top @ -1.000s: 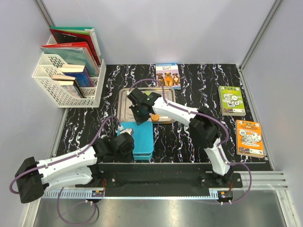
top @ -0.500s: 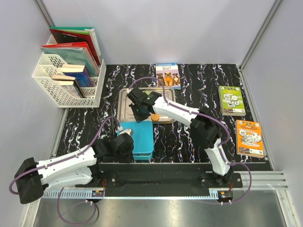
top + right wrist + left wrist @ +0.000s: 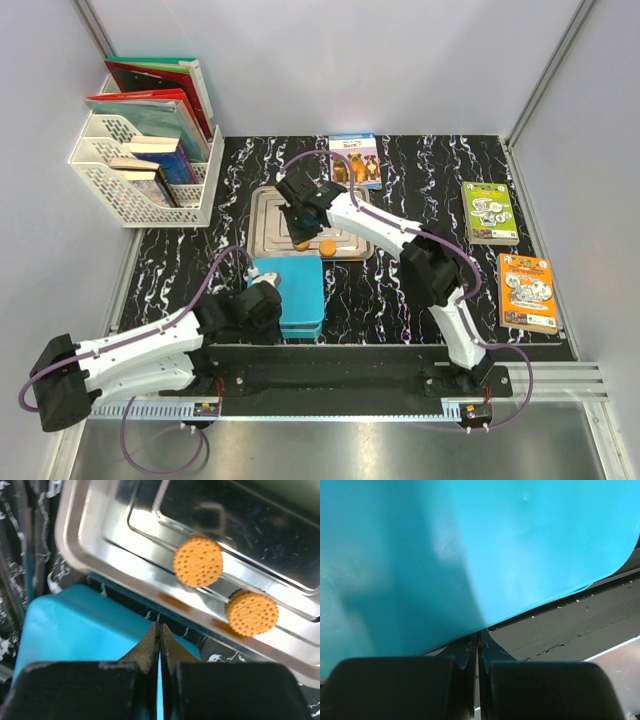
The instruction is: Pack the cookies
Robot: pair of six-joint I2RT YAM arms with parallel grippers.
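Two orange cookies (image 3: 198, 561) (image 3: 252, 612) lie flat in the metal tray (image 3: 75, 540), near its front rim. From above they sit side by side (image 3: 302, 243) (image 3: 325, 246) in the tray (image 3: 262, 225). My right gripper (image 3: 301, 224) hangs shut and empty over the tray, just behind them. In its wrist view the shut tips (image 3: 160, 628) point at the gap between the tray and the teal box (image 3: 85, 625). My left gripper (image 3: 271, 283) is shut and empty at the near edge of the teal box (image 3: 292, 297). The box fills much of its wrist view (image 3: 470, 550).
A white rack of books (image 3: 140, 150) stands at the back left. A dog book (image 3: 355, 160) lies behind the tray. A green book (image 3: 489, 212) and an orange book (image 3: 526, 291) lie at the right. The arms' base rail (image 3: 330, 375) runs along the near edge.
My right gripper has pulled back from the tray's front rim toward its middle. A second orange cookie now shows beside the first. The left arm has not moved.
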